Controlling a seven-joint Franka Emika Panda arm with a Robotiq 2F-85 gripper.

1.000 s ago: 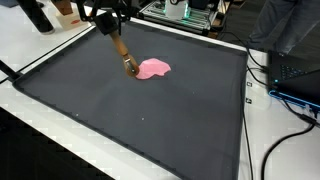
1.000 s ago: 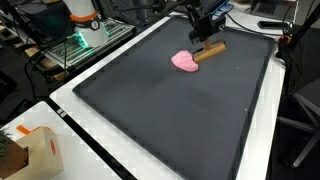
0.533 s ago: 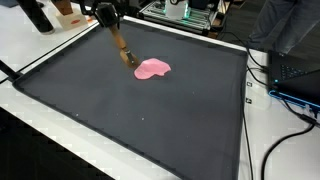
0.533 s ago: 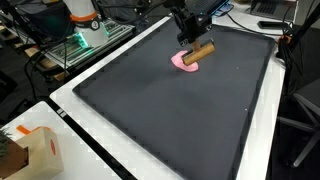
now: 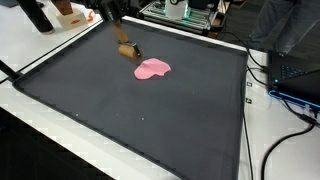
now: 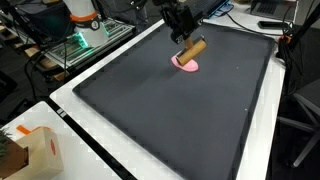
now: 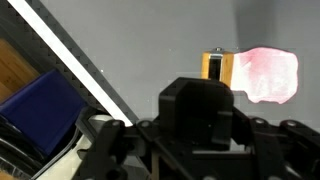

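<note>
In an exterior view [image 5: 126,46], my gripper [image 5: 114,20] is clenched on a wooden tool [image 5: 126,46] that hangs tilted, its tip at ten o'clock of the pink dough [image 5: 152,69] — seemingly just clear of it. In an exterior view [image 6: 192,50], the tool overlaps the dough's twelve o'clock edge above the black mat [image 6: 150,110]. In the wrist view the dough lies at the tool's three o'clock. Nothing obstructs — the blue bin [image 7: 40,105] sits well apart.

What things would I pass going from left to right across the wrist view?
blue bin → white table edge → brown wooden tool → pink dough
</note>
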